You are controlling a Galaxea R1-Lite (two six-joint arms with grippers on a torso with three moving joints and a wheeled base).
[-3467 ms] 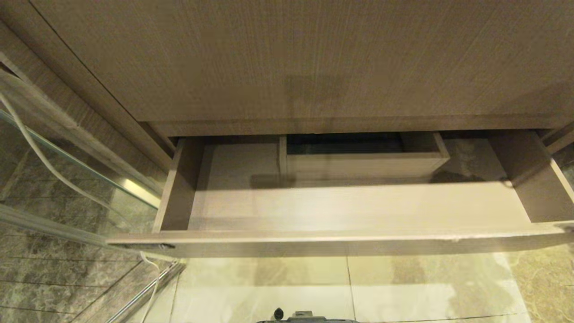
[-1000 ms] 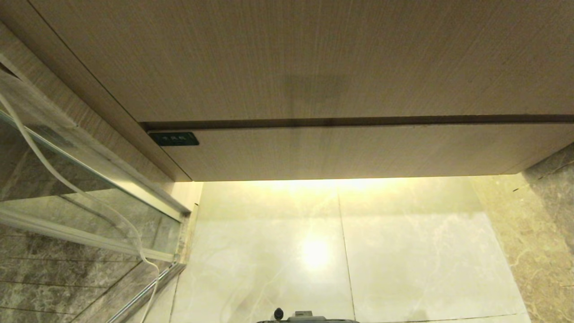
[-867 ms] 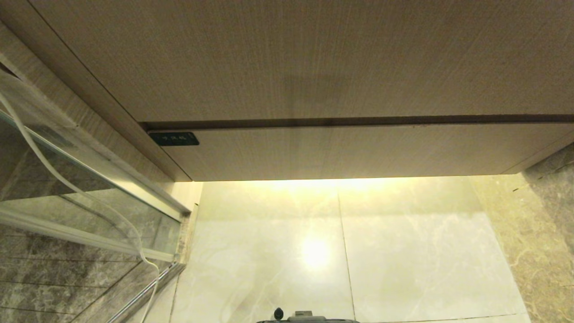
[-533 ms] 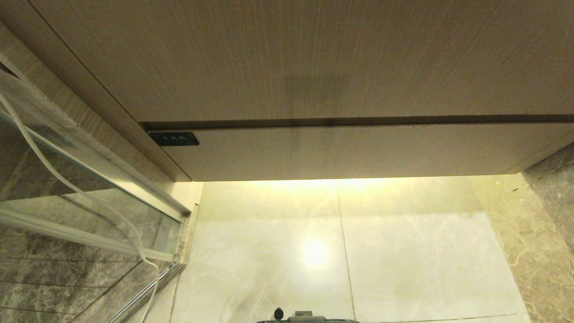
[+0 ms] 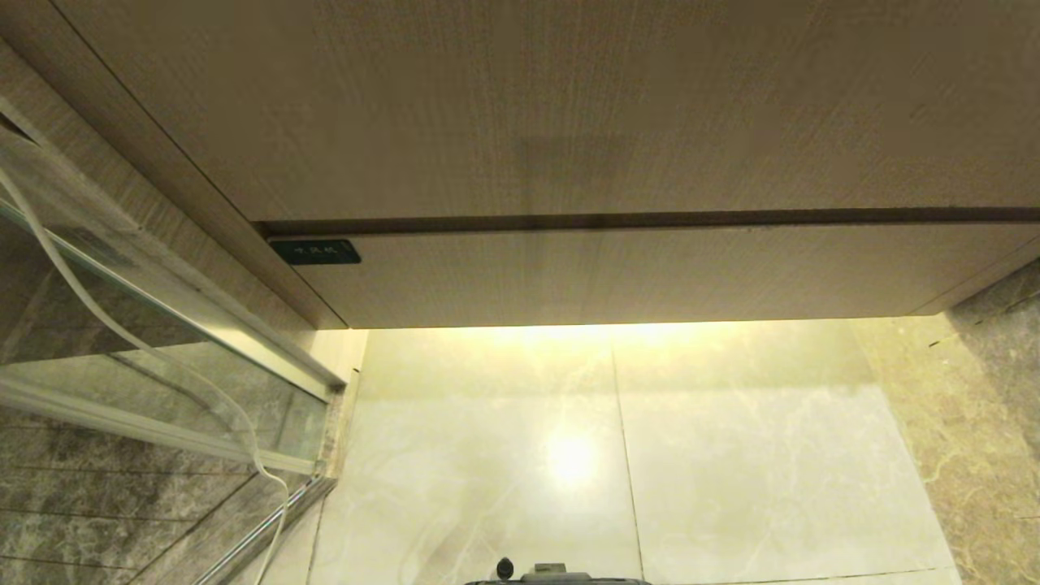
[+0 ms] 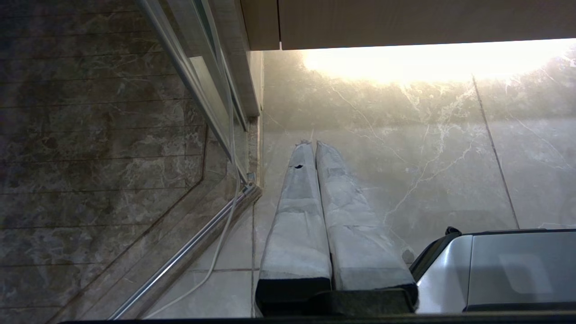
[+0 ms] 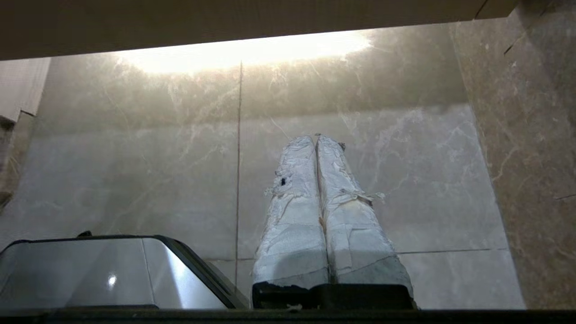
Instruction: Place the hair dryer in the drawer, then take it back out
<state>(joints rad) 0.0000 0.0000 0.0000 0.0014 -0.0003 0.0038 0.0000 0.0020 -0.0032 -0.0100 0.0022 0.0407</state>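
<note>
Nearest, both arms hang low over the pale marble floor (image 5: pixel 731 455). The left gripper (image 6: pixel 313 145) and right gripper (image 7: pixel 316 137) each have their taped fingers pressed together, holding nothing. Beyond, the drawer (image 5: pixel 650 272) is now pushed flush under the wood panel (image 5: pixel 528 106); seconds ago it stood open and empty. The hair dryer is not visible.

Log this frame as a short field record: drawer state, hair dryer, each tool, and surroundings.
drawer: pushed shut, front flush under the taller panel
label: small black tag at the drawer front's left end
hair dryer: not visible in any view
left tool: shut, empty, over the floor tiles
right tool: shut, empty, over the tiles
cord: pale cable hanging along the glass partition on the left
</note>
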